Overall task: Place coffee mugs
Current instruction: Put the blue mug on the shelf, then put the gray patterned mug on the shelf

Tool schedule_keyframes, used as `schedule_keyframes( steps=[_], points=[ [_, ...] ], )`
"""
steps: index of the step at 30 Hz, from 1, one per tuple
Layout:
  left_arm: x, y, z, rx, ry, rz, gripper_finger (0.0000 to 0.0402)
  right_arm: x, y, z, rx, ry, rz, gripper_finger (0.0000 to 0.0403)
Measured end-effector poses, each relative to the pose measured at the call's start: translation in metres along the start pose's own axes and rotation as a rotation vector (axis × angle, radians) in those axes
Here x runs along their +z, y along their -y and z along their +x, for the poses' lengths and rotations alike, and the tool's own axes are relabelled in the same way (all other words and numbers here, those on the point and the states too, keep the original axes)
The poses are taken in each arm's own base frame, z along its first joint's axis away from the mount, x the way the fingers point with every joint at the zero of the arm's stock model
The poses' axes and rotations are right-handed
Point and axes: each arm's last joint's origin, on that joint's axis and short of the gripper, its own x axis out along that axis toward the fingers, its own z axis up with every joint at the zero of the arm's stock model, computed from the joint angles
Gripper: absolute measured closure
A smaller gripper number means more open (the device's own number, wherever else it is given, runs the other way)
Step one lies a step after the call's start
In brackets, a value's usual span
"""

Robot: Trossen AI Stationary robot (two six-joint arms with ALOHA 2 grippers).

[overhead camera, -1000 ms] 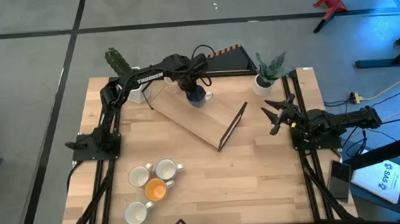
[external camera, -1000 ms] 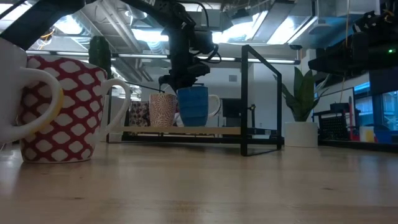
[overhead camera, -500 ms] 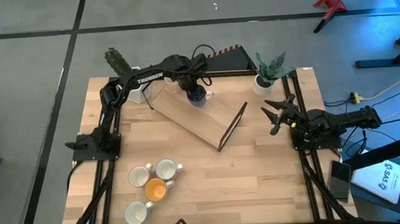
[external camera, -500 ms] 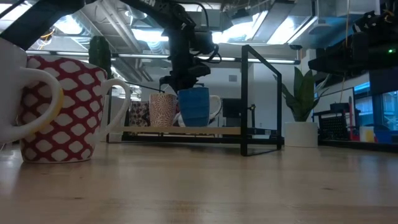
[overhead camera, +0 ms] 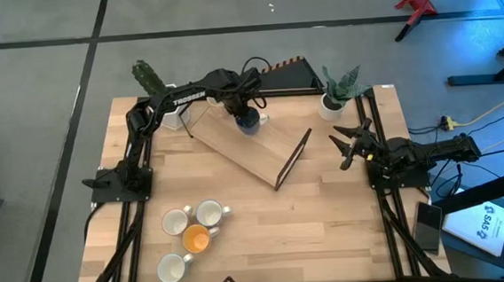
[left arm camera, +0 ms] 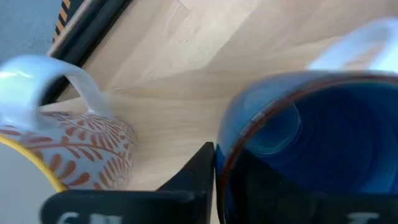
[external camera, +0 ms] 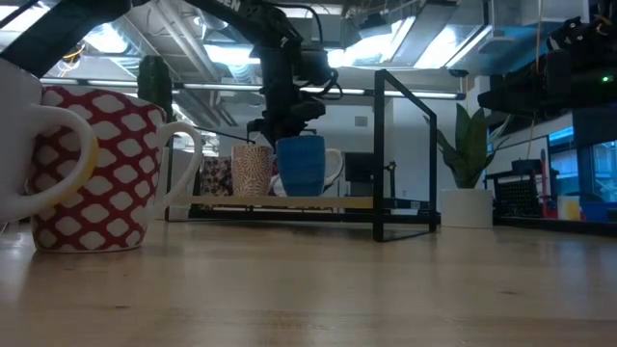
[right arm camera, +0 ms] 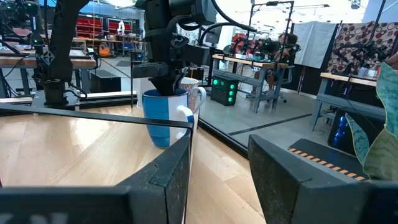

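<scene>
Since the earlier frames the blue mug (external camera: 301, 165) had barely shifted on the rack (overhead camera: 251, 150) near the bench's (overhead camera: 330, 233) far edge. Left gripper (external camera: 281, 126) fingers clamped its rim; right gripper (overhead camera: 352, 145) waited, fingers apart. Next: release, lift clear.

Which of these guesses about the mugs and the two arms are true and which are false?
1. The left end effector is at the blue mug on the wooden rack. True.
2. Four mugs sit clustered near the table's front left. True.
3. The right end effector holds a mug. False: it is open and empty at the table's right side.
4. The blue mug lies tipped over. False: it is upright.
5. A patterned mug stands beside the blue one. True.
</scene>
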Motion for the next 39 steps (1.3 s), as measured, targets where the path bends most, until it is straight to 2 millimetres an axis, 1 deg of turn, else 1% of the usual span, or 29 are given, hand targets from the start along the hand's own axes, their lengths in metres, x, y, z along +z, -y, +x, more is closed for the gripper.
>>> schedule_keyframes(
  steps=[12,19,23,27,31,33,36,39],
  points=[
    [0.001,0.002,0.001,-0.008,0.014,0.048,0.0308,0.0,0.0,0.0,0.008,0.001,0.0,0.0253],
    [0.0,0.002,-0.005,-0.021,0.02,0.083,0.0273,0.0,-0.001,0.0,0.026,0.003,0.001,0.0253],
    [0.0,0.002,-0.007,-0.019,0.027,0.083,0.0261,0.0,-0.001,0.0,0.026,0.004,0.001,0.0253],
    [0.0,0.002,-0.013,-0.018,0.027,0.083,0.0258,0.0,-0.001,0.0,0.026,0.004,0.001,0.0253],
    [0.003,0.002,-0.022,-0.022,0.044,0.105,0.0257,0.0,-0.001,0.0,0.026,0.003,0.001,0.0253],
    [0.005,0.004,-0.03,-0.024,0.052,0.113,0.0257,0.0,-0.001,0.0,0.026,0.003,0.001,0.0253],
    [0.007,0.007,-0.051,-0.031,0.061,0.148,0.0257,0.0,-0.001,0.0,0.026,0.003,0.001,0.0253],
    [0.001,0.014,-0.084,-0.037,0.034,0.226,0.0257,0.0,-0.001,0.0,0.026,0.003,0.001,0.0253]
  ],
)
